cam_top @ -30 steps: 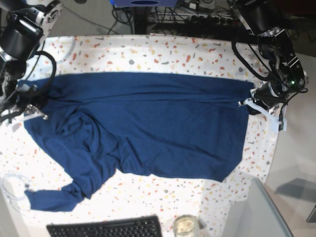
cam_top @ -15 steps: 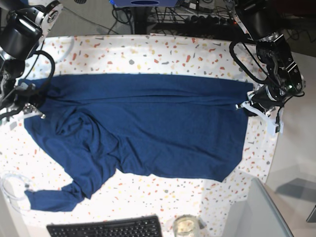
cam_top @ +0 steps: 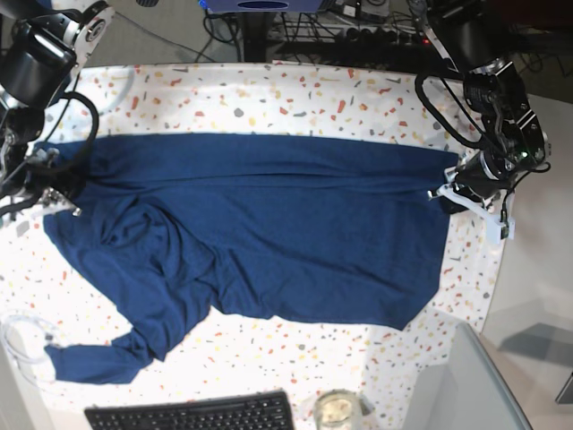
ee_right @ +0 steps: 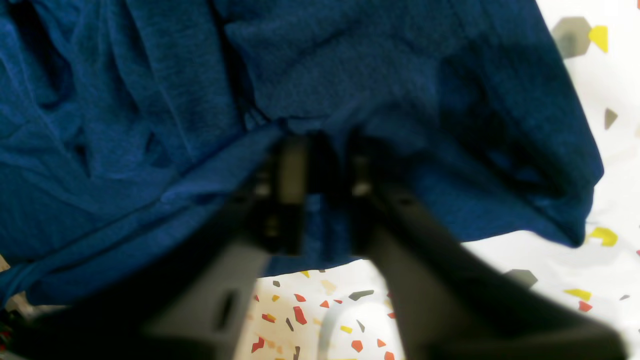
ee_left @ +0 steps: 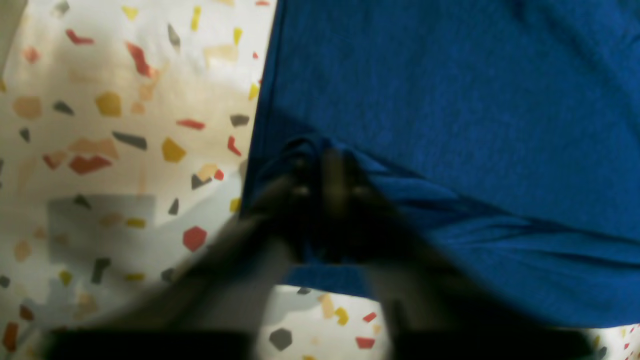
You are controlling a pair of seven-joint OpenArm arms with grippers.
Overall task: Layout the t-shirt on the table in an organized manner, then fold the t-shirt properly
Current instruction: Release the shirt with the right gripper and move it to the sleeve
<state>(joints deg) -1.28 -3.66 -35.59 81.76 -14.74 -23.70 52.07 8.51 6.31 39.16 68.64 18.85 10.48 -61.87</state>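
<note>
The navy t-shirt (cam_top: 269, 224) lies spread across the speckled table (cam_top: 295, 98), smooth on the right. It is creased on the left, and one sleeve (cam_top: 94, 363) trails toward the front edge. My left gripper (cam_top: 448, 193) sits at the shirt's right corner. In the left wrist view, fabric (ee_left: 450, 100) bunches between my left gripper's (ee_left: 325, 175) blurred tips, which are nearly closed. My right gripper (cam_top: 54, 199) is at the shirt's left corner. In the right wrist view my right gripper (ee_right: 325, 165) stands slightly open, with folds of the shirt (ee_right: 150, 100) in the gap.
A black keyboard (cam_top: 192, 417) and a glass jar (cam_top: 337, 410) sit at the front edge. A clear cable loop (cam_top: 22, 340) lies front left. A grey panel (cam_top: 483, 385) stands beyond the table's right front corner. Cables crowd the floor behind the table.
Both arms have stayed almost in place with the shirt's corners. The shirt's top edge lies much as before.
</note>
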